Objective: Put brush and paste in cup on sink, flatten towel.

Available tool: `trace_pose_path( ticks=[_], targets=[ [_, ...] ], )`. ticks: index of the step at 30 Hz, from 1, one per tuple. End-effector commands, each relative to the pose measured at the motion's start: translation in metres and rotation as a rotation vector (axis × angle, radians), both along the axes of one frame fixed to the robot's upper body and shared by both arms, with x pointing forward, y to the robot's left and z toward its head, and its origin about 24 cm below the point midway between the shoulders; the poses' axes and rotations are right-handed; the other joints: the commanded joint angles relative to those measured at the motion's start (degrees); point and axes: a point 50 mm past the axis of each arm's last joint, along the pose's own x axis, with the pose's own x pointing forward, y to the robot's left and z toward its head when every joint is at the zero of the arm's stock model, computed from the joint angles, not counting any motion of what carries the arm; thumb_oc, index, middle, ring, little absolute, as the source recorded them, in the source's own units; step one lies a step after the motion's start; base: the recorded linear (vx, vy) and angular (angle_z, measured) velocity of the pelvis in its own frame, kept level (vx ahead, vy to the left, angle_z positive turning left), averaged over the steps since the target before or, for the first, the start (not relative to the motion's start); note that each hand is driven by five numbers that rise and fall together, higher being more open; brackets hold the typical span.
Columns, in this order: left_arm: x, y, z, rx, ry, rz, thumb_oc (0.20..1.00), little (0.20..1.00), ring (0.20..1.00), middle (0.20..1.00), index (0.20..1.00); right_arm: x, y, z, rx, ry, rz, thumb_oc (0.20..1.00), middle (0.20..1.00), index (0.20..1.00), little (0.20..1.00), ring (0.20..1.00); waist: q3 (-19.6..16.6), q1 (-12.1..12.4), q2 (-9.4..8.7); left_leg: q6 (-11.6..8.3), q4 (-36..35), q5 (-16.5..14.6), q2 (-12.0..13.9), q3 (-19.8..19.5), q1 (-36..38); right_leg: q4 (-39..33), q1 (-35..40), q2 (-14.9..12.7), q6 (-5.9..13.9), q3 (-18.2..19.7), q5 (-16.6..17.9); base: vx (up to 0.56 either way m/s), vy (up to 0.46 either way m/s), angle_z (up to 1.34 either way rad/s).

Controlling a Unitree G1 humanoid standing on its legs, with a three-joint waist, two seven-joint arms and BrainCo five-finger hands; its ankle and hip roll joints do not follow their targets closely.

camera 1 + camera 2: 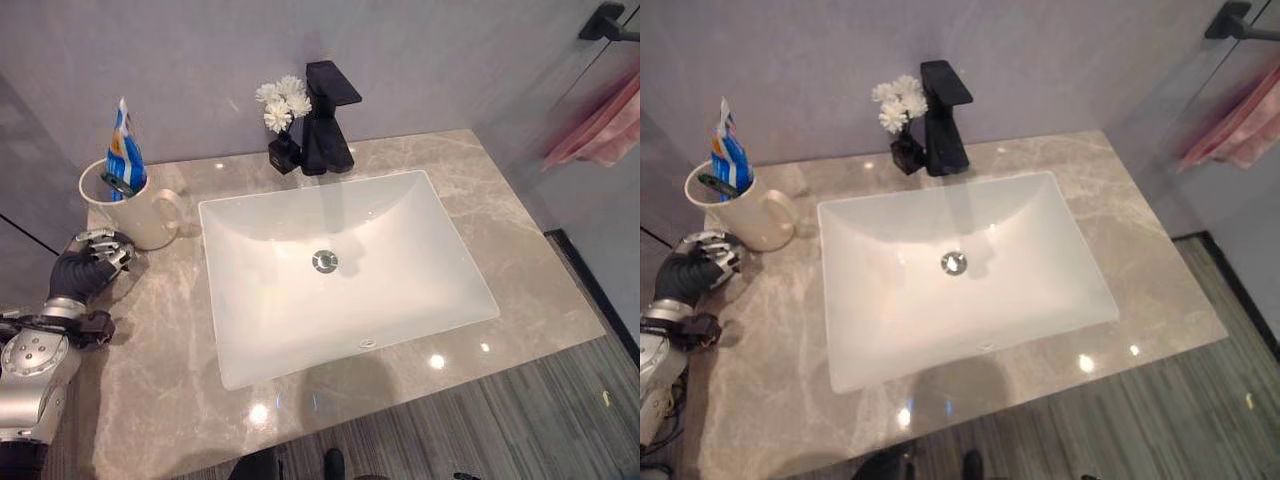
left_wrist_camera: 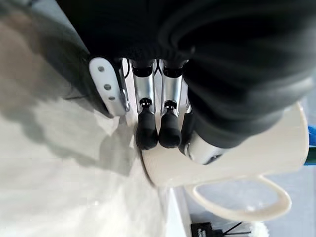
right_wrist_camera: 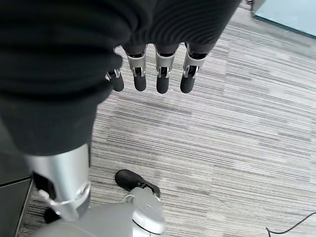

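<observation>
The left hand (image 1: 92,262) moves with curled fingers just before the cup (image 1: 125,210), which already holds the paste (image 1: 125,150); the right hand (image 3: 148,74) hangs open over the floor.

The bench (image 1: 520,250) looks like shiny, smooth stone. The sink (image 1: 400,290) is glossy white. The cup (image 1: 140,215) is smooth. The towel (image 1: 600,125) is soft pink cloth.

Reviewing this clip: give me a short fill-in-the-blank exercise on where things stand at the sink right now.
1. The toothpaste tube stands in the ____.
2. The left hand moves beside the cream ____.
3. The white flowers sit next to the black ____.
4. The pink towel hangs on the wall to the robot's ____.

Missing words: cup; cup; faucet; right
</observation>
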Motion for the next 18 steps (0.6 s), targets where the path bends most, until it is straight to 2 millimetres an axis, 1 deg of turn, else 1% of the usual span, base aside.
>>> trace_pose_path(
  ticks=[1,6,8,12,14,18],
  targets=[
    [-0.011,0.005,-0.035,-0.02,0.14,0.052,0.2,0.2,0.2,0.2,0.2,-0.004,-0.007,0.002,-0.007,0.03,0.007,1.0,1.0,1.0,1.0,1.0,-1.5,-1.1,1.4,0.66,5.2,-5.5,2.3,0.6,0.7,1.2,-4.0,-3.0,3.88,0.1,5.8,0.01,0.002,-0.09],
    [-0.004,0.001,-0.032,-0.013,0.125,0.049,0.2,0.2,0.2,0.2,0.2,-0.002,-0.004,0.002,0.005,0.033,0.024,1.0,1.0,1.0,1.0,1.0,-1.6,-1.3,1.01,0.71,5.6,-5.9,2.4,1.3,0.6,0.9,-4.2,-2.9,3.95,0.9,6.1,0.0,0.009,-0.16],
    [0.001,-0.002,-0.031,-0.013,0.113,0.052,0.2,0.2,0.2,0.2,0.2,0.002,-0.002,0.002,0.011,0.024,0.04,1.0,1.0,1.0,1.0,1.0,-1.5,-1.5,0.88,0.77,6.1,-6.3,2.6,2.0,0.3,0.7,-4.7,-2.9,4.0,1.7,6.5,0.0,0.014,-0.09],
    [0.009,-0.001,-0.028,-0.028,0.085,0.085,0.2,0.2,0.2,0.2,0.2,0.006,-0.003,0.003,0.008,0.02,0.059,1.0,1.0,1.0,1.0,1.0,-1.1,-1.9,0.62,0.87,7.0,-6.6,3.0,2.8,-0.7,0.3,-5.7,-2.7,4.05,2.6,7.2,-0.02,-0.005,-0.21],
    [0.008,0.0,-0.028,-0.029,0.082,0.09,0.2,0.2,0.2,0.2,0.2,0.008,-0.003,0.003,0.013,0.012,0.057,1.0,1.0,1.0,1.0,1.0,-0.9,-1.7,0.54,0.88,7.4,-6.6,3.1,3.0,-1.1,0.6,-6.1,-2.5,4.04,2.9,7.3,-0.01,-0.01,-0.13],
    [0.004,0.001,-0.032,-0.022,0.102,0.088,0.2,0.2,0.2,0.2,0.2,0.006,-0.004,0.003,0.013,0.02,0.055,1.0,1.0,1.0,1.0,1.0,-1.2,-1.6,0.53,0.89,7.3,-6.7,3.0,2.9,-0.8,0.7,-5.8,-2.4,3.9,2.9,7.2,0.02,-0.013,-0.11]
  ],
)
